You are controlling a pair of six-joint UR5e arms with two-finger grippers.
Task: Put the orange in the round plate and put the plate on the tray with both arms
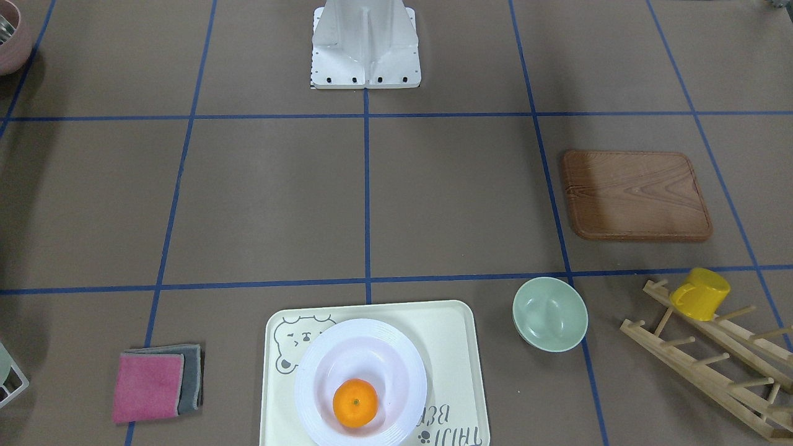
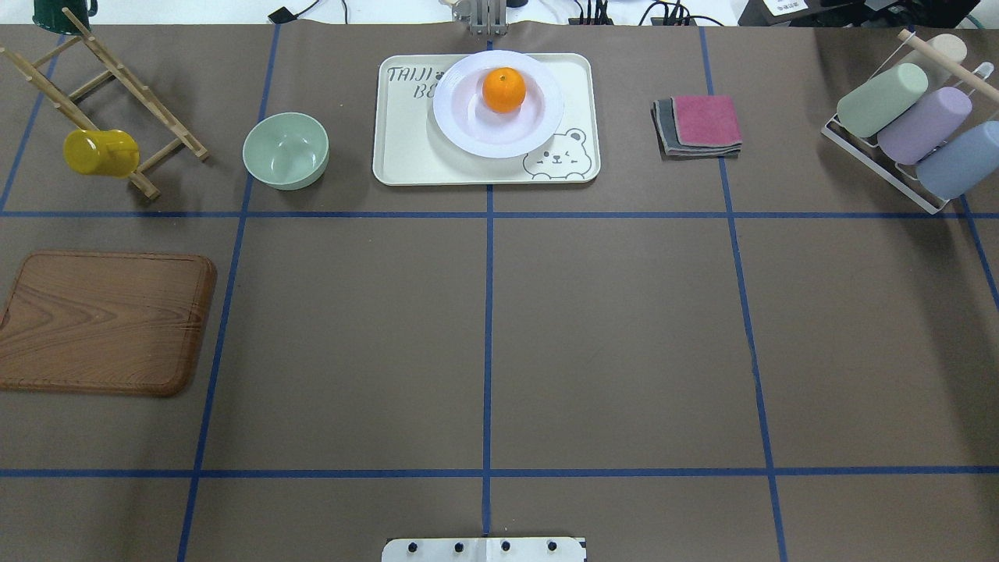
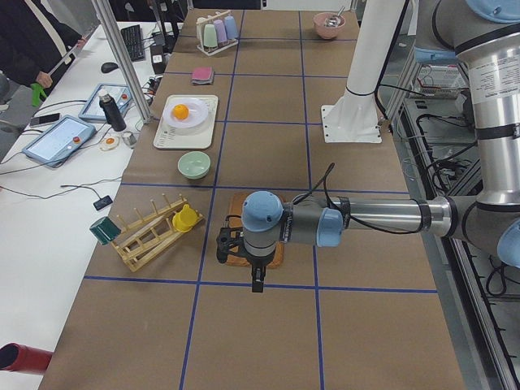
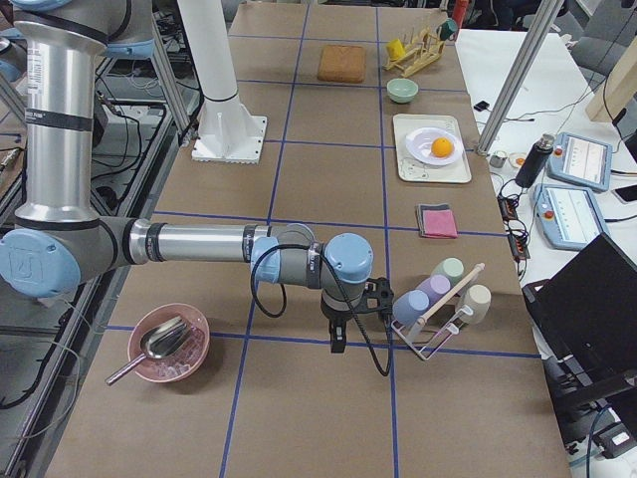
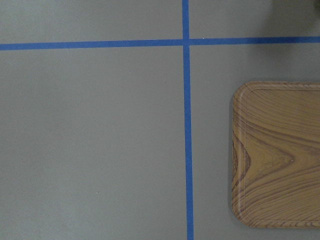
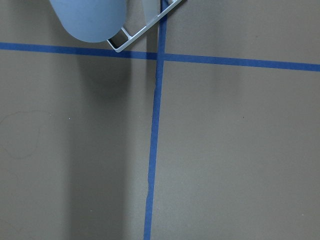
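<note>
The orange (image 1: 355, 402) lies in the sunken centre of the white round plate (image 1: 396, 353). That plate stands on the cream tray (image 1: 446, 334) at the table's far edge, also seen from overhead as orange (image 2: 503, 89), plate (image 2: 538, 117) and tray (image 2: 406, 148). Both arms are pulled back, far from the tray. My left gripper (image 3: 257, 280) hangs beside the wooden board at the table's left end. My right gripper (image 4: 336, 344) points down near the cup rack. Only the side views show either gripper, so I cannot tell if they are open or shut.
A brown wooden board (image 2: 101, 320), a pale green bowl (image 2: 286, 150) and a yellow mug (image 2: 97, 151) on a wooden rack sit on the left. Folded cloths (image 2: 700, 125) and a rack of pastel cups (image 2: 909, 129) are on the right. A pink bowl (image 4: 169, 344) lies near the right arm.
</note>
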